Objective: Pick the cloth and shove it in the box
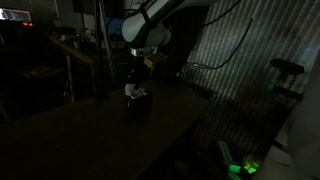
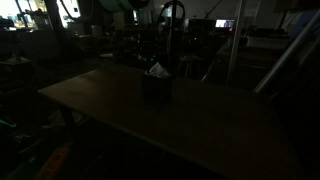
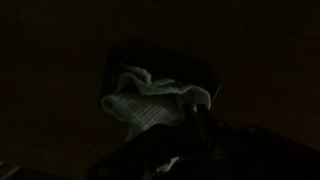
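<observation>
In the wrist view the tool point(image 3: 192, 128) is only a dark mass at the lower edge. Its jaws read as clenched, though it is too dim to tell whether any fabric is pinched between them. Just beyond it the cloth point(image 3: 150, 102) sits bunched in the mouth of the box point(image 3: 175, 64), a pale heap with one fold lying over the near rim rather than tucked down inside. In both exterior views the heap stands proud of the box's top edge, with the tool close above it.

The likeliest slip, as I judge it: if the tool rises with a fold caught, the cloth lifts out with it. Thin fabric may also puff up and spill over the rim once nothing presses on it. An off-centre push could tip the small box or slide it across the table point(image 2: 200, 120), as nothing braces it. Farther off, the arm point(image 1: 150, 25) works in near darkness, so aim is hard to check
</observation>
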